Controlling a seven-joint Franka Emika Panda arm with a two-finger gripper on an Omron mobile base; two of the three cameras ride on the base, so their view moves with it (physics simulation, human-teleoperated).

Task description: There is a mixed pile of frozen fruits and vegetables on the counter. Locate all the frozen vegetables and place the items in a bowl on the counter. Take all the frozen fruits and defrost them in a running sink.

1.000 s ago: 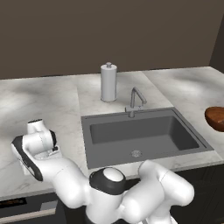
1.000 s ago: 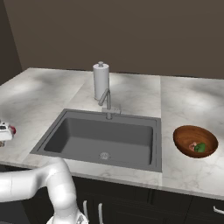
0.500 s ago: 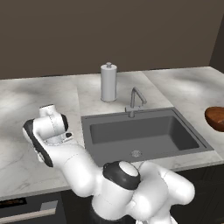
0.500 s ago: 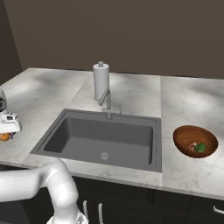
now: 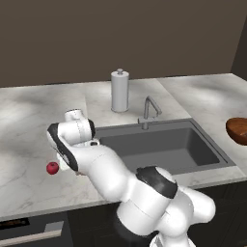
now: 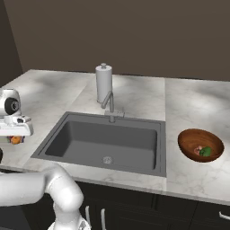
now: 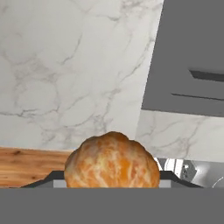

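Kitchen setting: dark wall behind, white-grey marble tabletop (image 6: 193, 105) running the full width.

End effector (image 6: 16, 138): low over the left part of the tabletop, just left of the sink's rim; in the right base view it sits at the far left edge under the white hand. Clenched on the orange, whose peel rises between the finger tips in the hand view.

Orange (image 7: 112, 161): held in the end effector, raised above the marble; also seen as a small orange spot under the hand in the right base view.

Apple (image 5: 52, 168): small red ball on the tabletop, just beside the end effector on its far-from-sink side, not touching it.

Sink (image 6: 108, 140): dark-grey rectangular basin directly to the end effector's right, round silver drain in its floor; nothing lies in the basin.

Faucet (image 6: 108, 103): thin angled silver spout at the sink's back rim, behind and right of the end effector.

Paper-towel roll (image 6: 103, 83): upright white-grey cylinder behind the faucet, well apart from the end effector.

Bowl (image 6: 200, 145): shallow reddish-brown, on the tabletop beyond the sink's far side, well apart from the end effector. Holds a green piece (image 6: 205, 152) and, touching it, a pale brownish piece whose shape is too small to make out.
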